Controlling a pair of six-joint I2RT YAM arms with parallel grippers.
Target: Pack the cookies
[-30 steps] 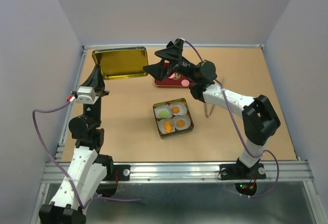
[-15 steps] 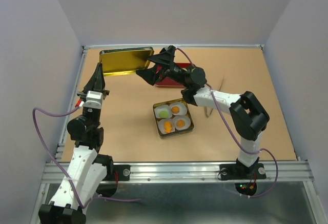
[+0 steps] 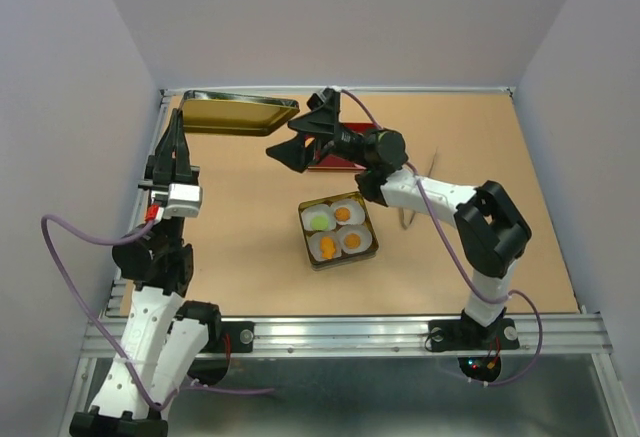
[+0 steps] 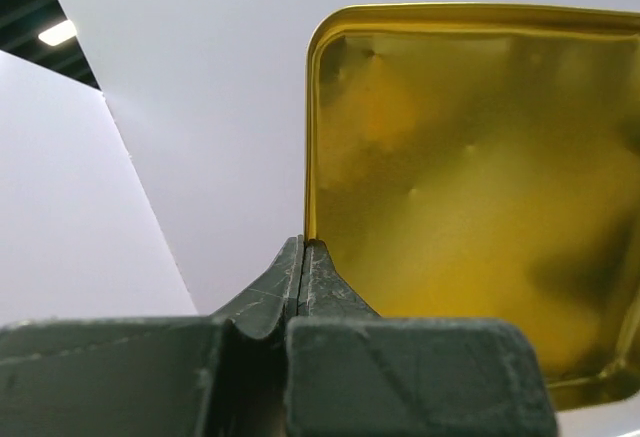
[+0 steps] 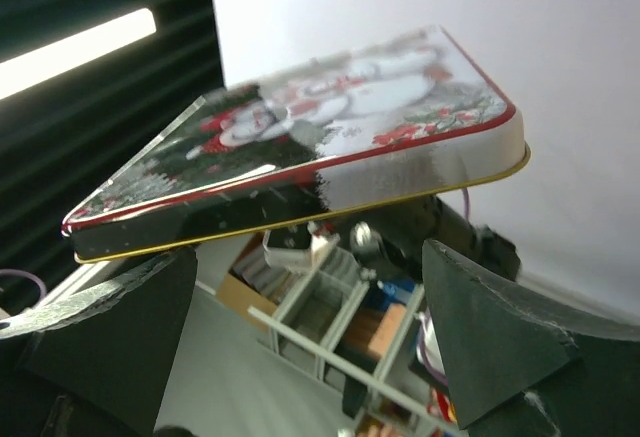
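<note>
Cookies (image 3: 343, 214), small orange and green discs, sit in the square metal tin (image 3: 345, 261) just nearward of the released right end effector (image 3: 300, 129); the left end effector (image 4: 303, 257) grasps the gold-lined rectangular lid (image 4: 480, 187), farther off.

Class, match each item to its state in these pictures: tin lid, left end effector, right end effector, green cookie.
Column A
1. tin lid
2. left end effector
3. right end effector
4. green cookie

Column B
a. open wide
b. in the far-left paper cup of the tin
c. shut on a rim
d. gold inside, held up off the table

Pairs: 1-d, 2-c, 3-a, 4-b
</note>
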